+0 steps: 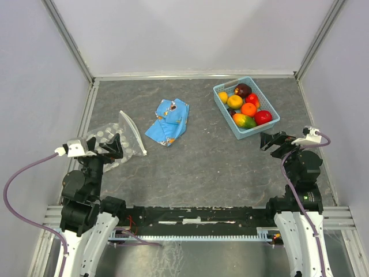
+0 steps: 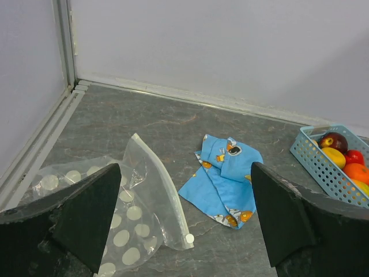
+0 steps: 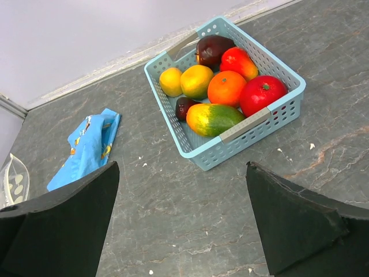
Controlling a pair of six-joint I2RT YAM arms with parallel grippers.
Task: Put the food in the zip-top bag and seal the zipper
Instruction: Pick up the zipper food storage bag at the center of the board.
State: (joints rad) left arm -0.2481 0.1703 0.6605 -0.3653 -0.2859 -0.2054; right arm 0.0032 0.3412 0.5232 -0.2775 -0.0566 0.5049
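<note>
Looking down from above, the top camera takes in the whole layout: the left gripper stands over the near part of the clear bag by the table's left edge, and the right gripper sits just short of the blue basket at the right rear. Both pairs of fingers are spread wide and hold nothing. The left fingers do not touch the plastic.

The left wrist camera adds detail that the top view blurs: the bag's pale dots, its white zipper running along the raised edge, and a small slider at the near end. The right wrist camera looks into the basket, where all the fruit lies, and shows a small dark piece tucked between the yellow one and the green-orange one. It catches only a sliver of the bag at its left border.

The bag lies close to the metal rail along the left wall. A crumpled blue cloth lies between bag and basket, apart from both. Bare grey table stretches across the middle and front.
</note>
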